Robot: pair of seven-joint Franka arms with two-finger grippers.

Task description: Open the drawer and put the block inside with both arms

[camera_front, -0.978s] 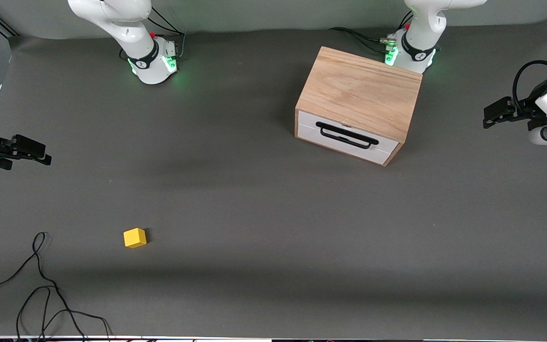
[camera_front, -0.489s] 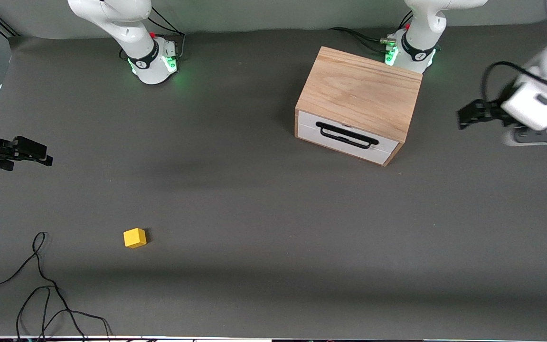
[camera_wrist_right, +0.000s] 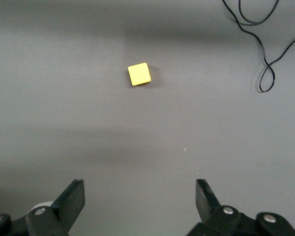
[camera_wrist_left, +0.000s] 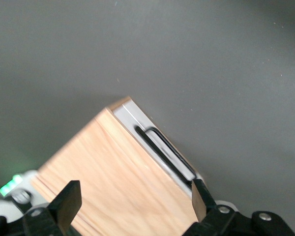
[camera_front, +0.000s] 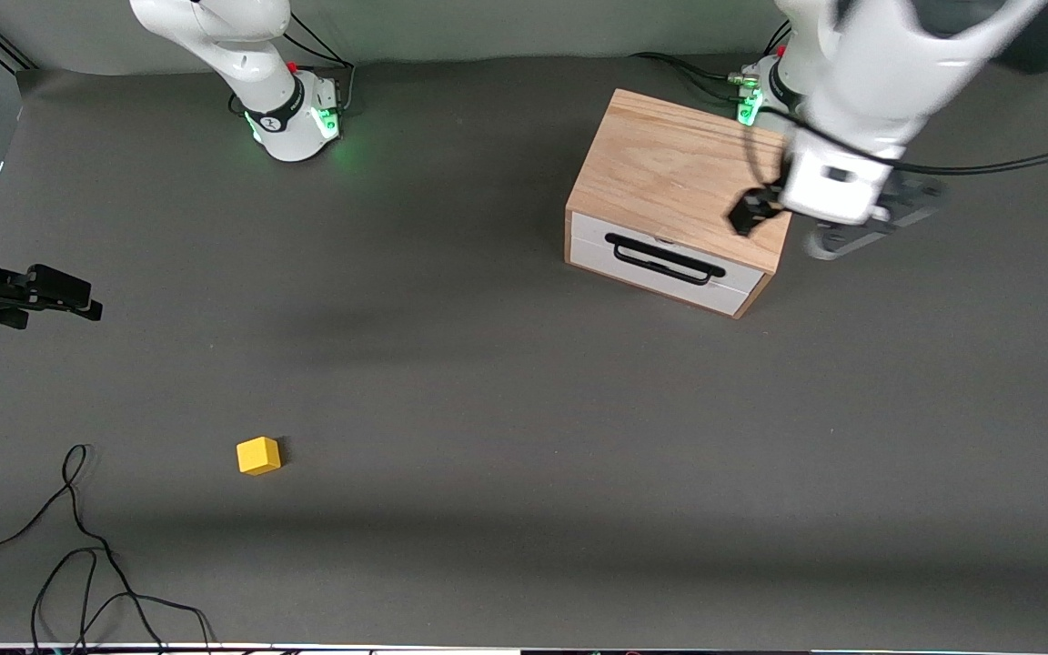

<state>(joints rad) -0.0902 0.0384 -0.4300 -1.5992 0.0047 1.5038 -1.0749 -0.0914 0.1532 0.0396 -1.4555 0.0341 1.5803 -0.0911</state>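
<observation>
The light oak box (camera_front: 690, 173) stands near the left arm's base. Its drawer (camera_front: 660, 266) is shut, white front and black bar handle (camera_front: 665, 259) facing the front camera. My left gripper (camera_front: 747, 216) is open and empty, up over the box's top corner; the left wrist view (camera_wrist_left: 134, 199) shows the oak top (camera_wrist_left: 113, 182) and handle (camera_wrist_left: 164, 153) between its fingers. The small yellow block (camera_front: 258, 455) lies on the mat toward the right arm's end, nearer the camera. My right gripper (camera_front: 69, 296) is open and empty, in the air at the table's edge; its wrist view (camera_wrist_right: 140, 199) shows the block (camera_wrist_right: 139, 74) apart from it.
A loose black cable (camera_front: 78, 555) curls on the grey mat (camera_front: 488, 409) near the front corner at the right arm's end, close to the block; it shows in the right wrist view (camera_wrist_right: 265, 54) too. The two green-lit bases (camera_front: 292, 118) stand along the back.
My left arm has swung in from the table's end to over the box's top. My right gripper has barely shifted. Block and drawer have not moved.
</observation>
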